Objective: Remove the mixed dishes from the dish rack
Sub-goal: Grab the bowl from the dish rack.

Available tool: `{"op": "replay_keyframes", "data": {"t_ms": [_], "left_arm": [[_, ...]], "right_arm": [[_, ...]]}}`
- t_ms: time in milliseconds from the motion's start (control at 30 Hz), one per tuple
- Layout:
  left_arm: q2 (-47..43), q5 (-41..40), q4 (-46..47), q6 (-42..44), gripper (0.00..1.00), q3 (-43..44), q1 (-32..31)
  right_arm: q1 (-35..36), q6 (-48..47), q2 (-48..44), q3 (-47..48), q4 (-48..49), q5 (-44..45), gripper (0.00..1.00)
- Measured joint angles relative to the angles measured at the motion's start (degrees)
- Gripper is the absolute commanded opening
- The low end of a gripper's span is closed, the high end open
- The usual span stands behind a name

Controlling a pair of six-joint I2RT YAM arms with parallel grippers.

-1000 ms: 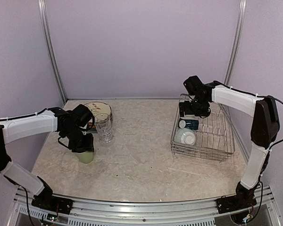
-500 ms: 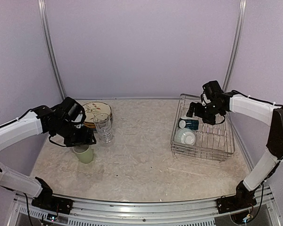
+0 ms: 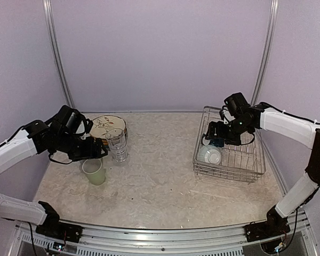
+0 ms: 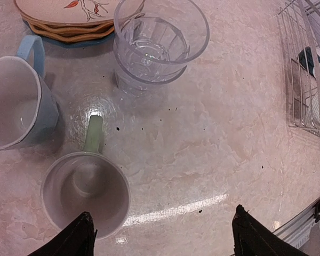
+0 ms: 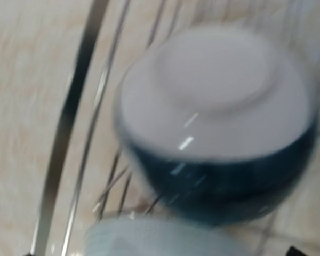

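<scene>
The pale green mug (image 4: 85, 192) stands upright on the table, its handle pointing away, and it also shows in the top view (image 3: 95, 172). My left gripper (image 3: 97, 151) is open and empty just above and behind it. A light blue mug (image 4: 16, 104), a clear glass tumbler (image 4: 160, 40) and stacked leaf-patterned plates (image 4: 69, 16) stand beside it. My right gripper (image 3: 217, 132) hangs open over the dish rack (image 3: 245, 160), close above a teal-and-white bowl (image 5: 218, 138) lying on its side. A paler bowl (image 3: 209, 155) lies in front of it.
The rack's wire side (image 4: 304, 69) shows at the right of the left wrist view. The booth's back wall and metal posts (image 3: 60, 64) stand behind the table. The right wrist view is motion-blurred.
My left gripper has let go of the pale green mug and drawn up. My right gripper moved level over the rack, close to the teal bowl.
</scene>
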Motion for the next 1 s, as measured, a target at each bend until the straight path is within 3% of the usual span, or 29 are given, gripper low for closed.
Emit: {"op": "replay_keyframes", "data": {"t_ms": [400,567,633,667,800,1000], "left_arm": [[0.04,1.2,1.18,0.72,0.85,0.0,0.0],[0.04,1.95,1.31,0.7,0.85,0.0,0.0],[0.04,1.97,1.33,0.7,0.85,0.0,0.0],[0.04,1.99,1.33,0.7,0.85,0.0,0.0],[0.11,2.21,1.49,0.7,0.85,0.0,0.0],[1.36,2.97,1.75,0.76,0.85,0.13,0.0]], "right_arm": [[5.92,4.35,1.51,-0.2,-2.93,2.32,0.99],[6.78,4.96,4.26,-0.22,-4.98,5.09,0.76],[6.93,5.7,3.63,-0.28,-5.09,5.81,0.73],[6.95,5.9,3.19,-0.52,-5.09,5.99,0.73],[7.63,7.21,2.38,-1.22,-5.77,6.36,0.92],[11.72,8.2,3.74,0.42,-11.19,8.61,0.9]]}}
